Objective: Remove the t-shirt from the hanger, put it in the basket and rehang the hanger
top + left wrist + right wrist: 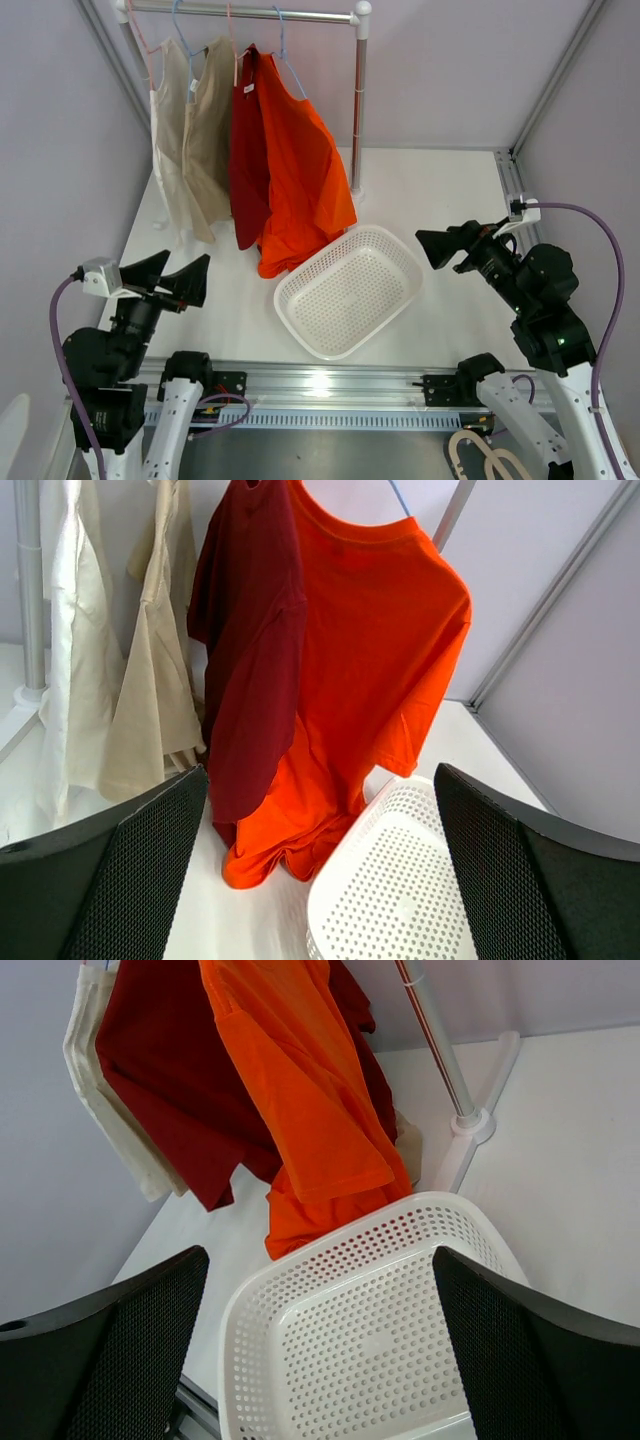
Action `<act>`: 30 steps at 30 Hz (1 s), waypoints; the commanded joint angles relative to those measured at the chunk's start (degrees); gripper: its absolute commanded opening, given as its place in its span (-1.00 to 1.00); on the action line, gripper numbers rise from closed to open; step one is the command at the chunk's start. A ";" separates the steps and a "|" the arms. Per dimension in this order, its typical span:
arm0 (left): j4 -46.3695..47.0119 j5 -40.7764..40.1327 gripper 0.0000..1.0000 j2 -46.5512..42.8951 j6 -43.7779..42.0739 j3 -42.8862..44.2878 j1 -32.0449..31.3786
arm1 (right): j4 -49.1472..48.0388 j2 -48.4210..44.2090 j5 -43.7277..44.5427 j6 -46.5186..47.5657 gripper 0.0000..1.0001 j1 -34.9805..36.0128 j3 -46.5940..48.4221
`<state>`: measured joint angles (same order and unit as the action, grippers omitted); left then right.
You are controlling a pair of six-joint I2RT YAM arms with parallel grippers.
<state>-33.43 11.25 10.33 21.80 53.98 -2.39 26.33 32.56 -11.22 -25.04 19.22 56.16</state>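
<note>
We log no progress yet; orange t-shirt [305, 170] hangs on its hanger [287, 52] at the rail's [250, 12] right end, hem beside the basket [300, 310]; left gripper [188, 260] and right gripper [437, 250] both gape empty, well apart from it; whole removal remains.

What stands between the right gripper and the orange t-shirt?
Only the white basket, lying low, its far rim by the hem of the orange t-shirt. Above it, nothing visible blocks the open right gripper.

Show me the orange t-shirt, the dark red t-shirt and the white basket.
orange t-shirt [305, 180], top view, front panel.
dark red t-shirt [250, 680], left wrist view, sleeve.
white basket [283, 293], top view, left corner of rim.
</note>
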 commanded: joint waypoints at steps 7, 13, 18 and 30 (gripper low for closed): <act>-0.67 -5.70 0.99 8.72 -3.78 3.93 -0.16 | 0.13 1.37 0.06 2.01 0.99 -0.06 -0.62; 1.87 -15.54 0.99 25.84 -5.62 14.46 -0.16 | -2.24 4.71 -2.57 1.92 0.99 0.02 -0.70; 2.87 -12.24 0.99 43.60 -5.55 28.35 1.77 | -6.73 4.27 -6.00 3.15 0.99 0.11 -1.76; -2.67 -17.83 0.99 81.20 -8.80 72.50 7.05 | -5.15 4.18 -8.38 6.14 0.99 0.11 -0.44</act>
<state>-33.80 -4.73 84.97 13.85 112.64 2.74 21.63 37.12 -18.26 -20.86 19.29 54.11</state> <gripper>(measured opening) 0.994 0.993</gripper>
